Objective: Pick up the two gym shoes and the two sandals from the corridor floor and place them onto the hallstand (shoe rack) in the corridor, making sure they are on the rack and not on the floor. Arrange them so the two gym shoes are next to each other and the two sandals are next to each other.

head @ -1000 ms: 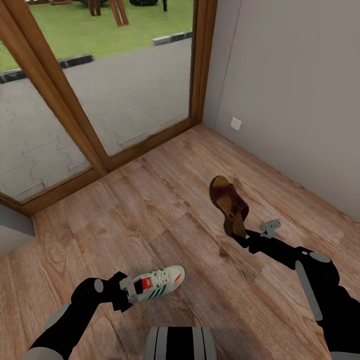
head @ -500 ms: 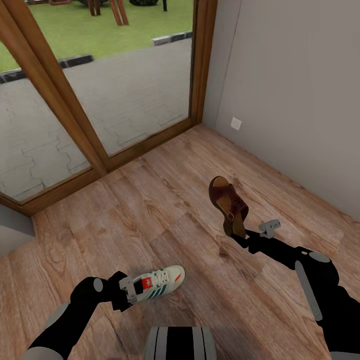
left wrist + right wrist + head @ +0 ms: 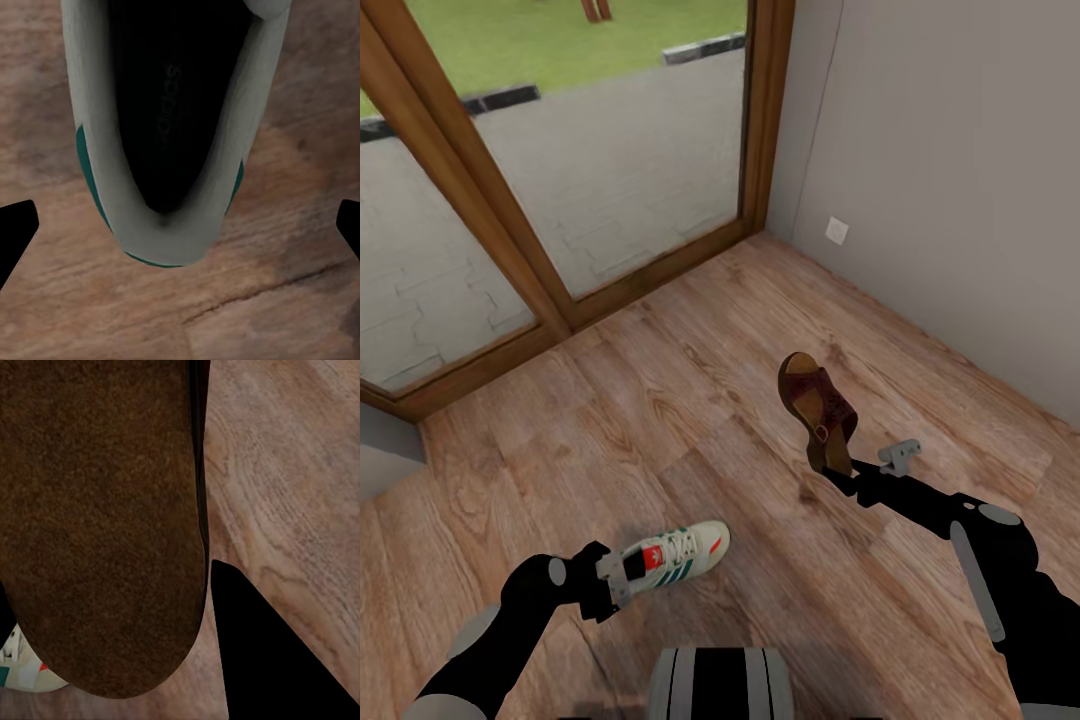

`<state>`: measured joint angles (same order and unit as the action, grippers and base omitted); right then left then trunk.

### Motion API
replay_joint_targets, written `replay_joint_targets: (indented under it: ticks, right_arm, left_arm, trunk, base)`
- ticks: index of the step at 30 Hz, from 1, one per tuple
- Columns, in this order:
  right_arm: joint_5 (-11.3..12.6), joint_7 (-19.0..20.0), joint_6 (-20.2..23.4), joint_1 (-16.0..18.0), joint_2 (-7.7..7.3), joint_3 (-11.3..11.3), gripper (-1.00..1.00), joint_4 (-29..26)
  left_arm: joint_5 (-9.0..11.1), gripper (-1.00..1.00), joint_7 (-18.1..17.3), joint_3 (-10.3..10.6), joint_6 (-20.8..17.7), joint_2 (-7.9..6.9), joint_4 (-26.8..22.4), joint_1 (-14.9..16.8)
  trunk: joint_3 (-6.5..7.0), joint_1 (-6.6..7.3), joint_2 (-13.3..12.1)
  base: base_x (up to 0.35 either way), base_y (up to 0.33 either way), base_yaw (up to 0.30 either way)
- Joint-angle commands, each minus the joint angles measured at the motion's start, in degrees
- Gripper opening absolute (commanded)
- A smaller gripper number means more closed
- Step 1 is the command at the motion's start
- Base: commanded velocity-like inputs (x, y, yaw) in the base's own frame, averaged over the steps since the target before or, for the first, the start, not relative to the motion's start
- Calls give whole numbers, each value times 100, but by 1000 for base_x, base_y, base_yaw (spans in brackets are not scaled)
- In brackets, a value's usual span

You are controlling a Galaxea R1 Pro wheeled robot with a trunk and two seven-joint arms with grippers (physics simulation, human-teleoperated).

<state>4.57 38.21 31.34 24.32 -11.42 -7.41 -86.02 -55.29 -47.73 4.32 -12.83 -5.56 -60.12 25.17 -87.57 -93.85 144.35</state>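
My right gripper [image 3: 838, 478] pinches a sandal [image 3: 816, 405] at my 1 o'clock; left gripper [image 3: 618, 583] looks spread around the gym shoe [image 3: 678, 559] heel, so I'd squeeze before lifting.

Faint print on gym shoe [image 3: 169, 112] insole, but readable as 'adidas'.

The corridor floor [image 3: 690, 400] is light brown wood-grain planking. It runs up to a wooden-framed glass door [image 3: 610, 190] on one side and a grey wall [image 3: 950, 180] on the other, the two meeting at a corner. One gym shoe [image 3: 678, 557], cream-white with green stripes and a red tongue label, lies near the lower left of the head view; whether its sole touches the planks cannot be told. In the left wrist view its heel opening shows above the same boards [image 3: 285, 300].
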Motion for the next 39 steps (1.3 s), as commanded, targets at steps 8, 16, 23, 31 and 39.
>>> replay_joint_targets:
  ticks: [8,16,23,31,39]
  right_arm:
    - [70,-6,65,2,-5,-6,-100,-4]
    - [70,-6,65,2,-9,-12,-100,-10]
    - [77,-5,65,2,-9,-194,-100,-7]
    - [79,-3,65,2,-9,-240,-100,-5]
    - [79,-4,65,3,-9,-243,-100,-3]
  left_arm:
    - [-11,100,202,16,-53,-1,-9,-1]
    - [-16,100,221,23,-53,2,-39,2]
    - [-18,100,229,29,-53,-4,-52,10]
    - [-48,100,229,33,-53,3,-84,46]
    - [-45,100,238,33,-54,22,-206,57]
  trunk:
    - [-42,1,2]
    - [-46,1,2]
    - [-46,1,2]
    - [-46,1,2]
    - [-50,1,2]
  base:
    - [0,0,0]
    - [0,0,0]
    - [0,0,0]
    - [0,0,0]
    - [0,0,0]
